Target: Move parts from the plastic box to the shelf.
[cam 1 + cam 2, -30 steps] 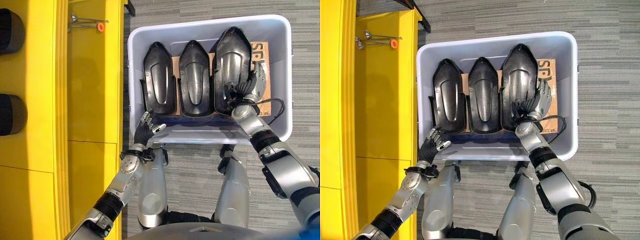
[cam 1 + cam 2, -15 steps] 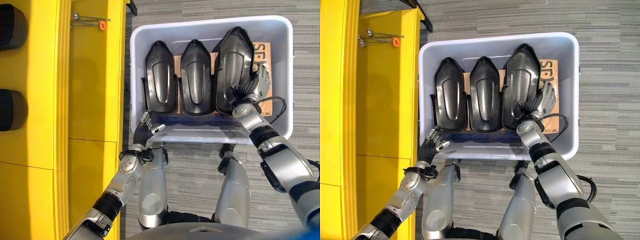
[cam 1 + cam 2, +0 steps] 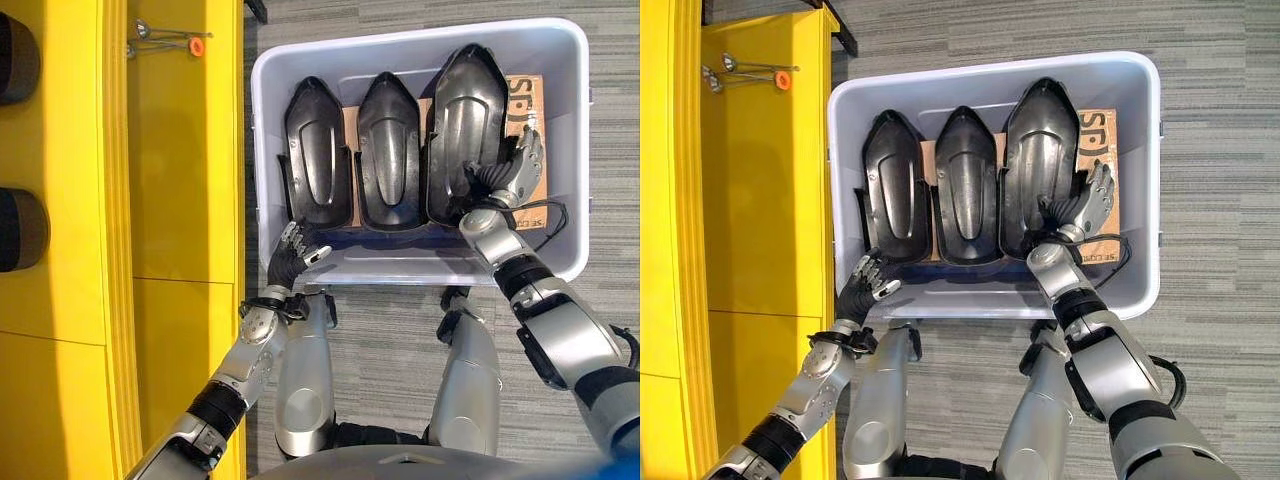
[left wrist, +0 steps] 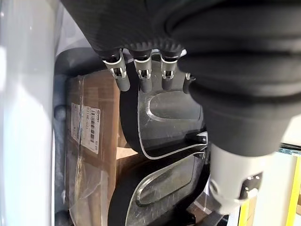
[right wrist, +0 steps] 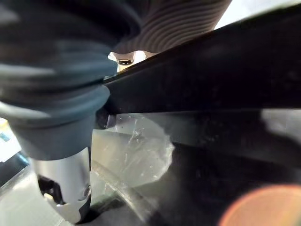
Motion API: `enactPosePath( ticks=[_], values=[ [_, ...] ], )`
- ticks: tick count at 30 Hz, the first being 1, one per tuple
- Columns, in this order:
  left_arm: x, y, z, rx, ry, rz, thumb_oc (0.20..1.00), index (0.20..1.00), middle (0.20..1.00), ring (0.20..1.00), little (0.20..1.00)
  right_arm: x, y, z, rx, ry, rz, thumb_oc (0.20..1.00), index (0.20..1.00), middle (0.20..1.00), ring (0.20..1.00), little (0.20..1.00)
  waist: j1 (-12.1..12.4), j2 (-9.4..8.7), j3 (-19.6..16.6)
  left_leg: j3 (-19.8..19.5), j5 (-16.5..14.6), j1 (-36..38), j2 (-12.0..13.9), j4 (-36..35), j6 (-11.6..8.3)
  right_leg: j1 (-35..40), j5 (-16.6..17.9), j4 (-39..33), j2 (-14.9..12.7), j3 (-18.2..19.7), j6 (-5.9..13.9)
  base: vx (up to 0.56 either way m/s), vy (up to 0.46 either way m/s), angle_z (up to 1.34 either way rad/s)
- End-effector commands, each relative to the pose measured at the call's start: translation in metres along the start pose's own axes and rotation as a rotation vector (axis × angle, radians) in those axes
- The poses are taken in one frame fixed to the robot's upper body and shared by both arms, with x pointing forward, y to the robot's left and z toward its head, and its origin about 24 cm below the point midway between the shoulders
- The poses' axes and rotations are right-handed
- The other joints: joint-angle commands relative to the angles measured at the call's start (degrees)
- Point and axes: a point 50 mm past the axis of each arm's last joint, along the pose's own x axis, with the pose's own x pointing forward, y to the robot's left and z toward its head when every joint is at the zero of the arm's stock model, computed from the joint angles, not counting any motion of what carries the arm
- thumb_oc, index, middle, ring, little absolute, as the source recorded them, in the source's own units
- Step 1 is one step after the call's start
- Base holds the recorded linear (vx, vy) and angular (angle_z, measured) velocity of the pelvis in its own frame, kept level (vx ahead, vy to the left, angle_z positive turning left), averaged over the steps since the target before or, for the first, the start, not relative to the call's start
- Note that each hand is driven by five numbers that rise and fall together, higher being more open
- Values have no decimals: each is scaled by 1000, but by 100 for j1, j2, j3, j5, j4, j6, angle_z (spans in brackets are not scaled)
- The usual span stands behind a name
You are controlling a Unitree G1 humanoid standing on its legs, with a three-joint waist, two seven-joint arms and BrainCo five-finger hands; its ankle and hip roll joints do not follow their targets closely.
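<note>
parts [image 3: 392, 150] stand in the box [image 3: 420, 268]. right hand [image 3: 516, 170] rests open against the rightmost one [image 3: 465, 130]; left hand [image 3: 297, 250] hangs relaxed. a one-sided grip could tip it.

You are looking at a workshop or factory parts-handling area, not a home. A bright yellow shelf [image 3: 180, 150] of painted panels runs along the robot's left, with dark rounded items [image 3: 18, 228] stored on it and a small metal tool with an orange collar [image 3: 165, 40]. A grey plastic box [image 3: 420, 270] holds three identical black moulded parts [image 3: 390, 150] standing in a row on cardboard [image 3: 530, 120]. The floor is grey striped carpet tile [image 3: 380, 330].
</note>
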Motion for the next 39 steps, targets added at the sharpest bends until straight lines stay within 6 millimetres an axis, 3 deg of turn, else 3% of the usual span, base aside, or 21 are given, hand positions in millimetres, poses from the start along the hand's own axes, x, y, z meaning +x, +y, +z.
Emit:
enactPosePath(
  ticks=[1, 15, 16, 17, 25, 26, 28, 29, 39],
  values=[
    [-4, -12, 5, -23, -63, -36, 1000, 1000, 1000, 1000, 1000, -3, -5, -17, 13, 71, -29, 1000, 1000, 1000, 1000, 1000, 63, 45, -112, 28, -243, -119, -84, 133, 201, -8, -240, 197, 96, 56, -38, 0, 0, 0],
    [-2, -13, 5, -31, -63, -19, 1000, 1000, 1000, 1000, 1000, -25, 11, -42, 24, 250, 94, 1000, 1000, 1000, 1000, 1000, -6, 12, -112, 85, -255, -105, -42, 152, 179, -50, -251, 232, 118, 103, -52, 0, 0, 0],
    [-1, -13, 6, -32, -63, -16, 1000, 1000, 1000, 1000, 1000, -26, 13, -46, 6, 275, 128, 906, 906, 906, 906, 906, -7, 5, -112, 70, -262, -105, -43, 158, 177, -49, -263, 242, 125, 108, -53, 0, 0, 0],
    [0, -13, 7, -28, -62, -18, 1000, 1000, 1000, 1000, 1000, -30, 15, -51, -13, 305, 160, 1000, 1000, 1000, 1000, 1000, -1, -1, -112, 63, -248, -126, -43, 156, 178, -63, -259, 247, 134, 120, -57, 0, 0, 0],
    [1, -11, 7, -14, -52, -25, 1000, 1000, 1000, 1000, 1000, -30, 17, -59, 1, 366, 185, 1000, 1000, 1000, 1000, 1000, 61, -26, -112, 13, -250, -191, -44, 196, 184, -80, -263, 286, 135, 74, -63, 2, -4, 0],
    [2, -10, 8, -9, -51, -26, 1000, 1000, 1000, 1000, 1000, -30, 18, -64, -20, 407, 238, 931, 931, 931, 931, 931, 86, -37, -112, -8, -261, -222, -48, 221, 184, -89, -274, 304, 137, 52, -63, 0, 0, 0],
    [2, -10, 9, -6, -48, -27, 1000, 1000, 1000, 1000, 1000, -33, 20, -68, -12, 450, 268, 297, 297, 297, 297, 297, 107, -42, -112, -14, -259, -246, -47, 239, 185, -101, -274, 318, 137, 41, -67, 29, -32, 0],
    [2, -9, 10, -2, -46, -30, 1000, 1000, 1000, 1000, 1000, -35, 22, -74, -16, 509, 317, 200, 200, 200, 200, 200, 136, -51, -112, -37, -268, -273, -53, 264, 183, -103, -282, 328, 139, 28, -69, 31, -42, 1],
    [5, -8, 12, 20, -25, -61, 1000, 1000, 1000, 1000, 1000, -48, 27, -97, -2, 730, 475, 200, 200, 200, 200, 200, 290, -36, -112, -102, -275, -435, -67, 358, 202, -195, -313, 432, 146, -47, -81, 20, -24, 3]
  ],
)
